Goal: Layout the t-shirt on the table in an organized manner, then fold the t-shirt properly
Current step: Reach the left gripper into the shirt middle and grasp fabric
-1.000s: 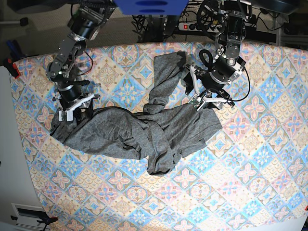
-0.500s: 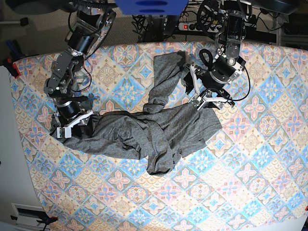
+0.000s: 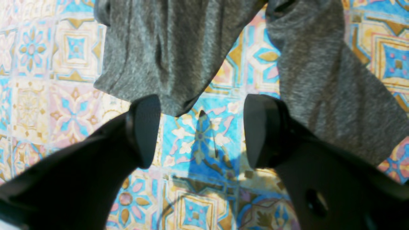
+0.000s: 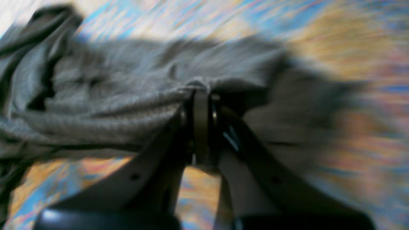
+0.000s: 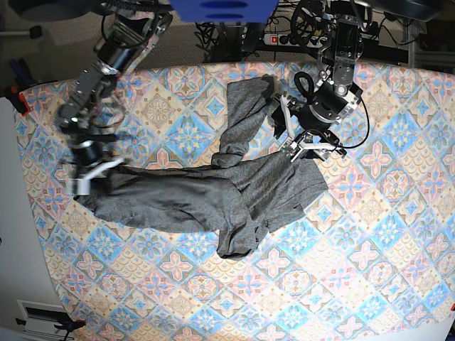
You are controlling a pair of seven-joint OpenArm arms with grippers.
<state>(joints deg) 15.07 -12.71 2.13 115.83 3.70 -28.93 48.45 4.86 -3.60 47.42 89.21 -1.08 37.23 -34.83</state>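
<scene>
Pastel tiles in pink, blue and beige are covering the wide worktop (image 5: pixel 384 234), with cables and a power strip trailing along the far edge behind the two arms. One t-shirt (image 5: pixel 206 199) is lying on it, dark heather grey, and it is nowhere near flat: a long band is stretching across the middle from left to right, another strip is running up toward the far side, and a rumpled fold is hanging toward the near edge.

Over on the scene's left, the right tool (image 4: pixel 202 95) is pinching a bunched hem of the shirt between closed jaws, and its wrist view is smeared with blur, so that arm is moving fast. On the scene's right, the left tool (image 3: pixel 202 127) is hovering well above the cloth with its jaws standing wide apart, bare tile showing between them, grey fabric lying just beyond the tips and beside one finger; it is gripping nothing.

Judging by this, the laying-out is only partly underway. The body is twisted, the sleeves are not spread, and no fold is started yet.

The count: one shirt, one worktop, two arms, two tools.
</scene>
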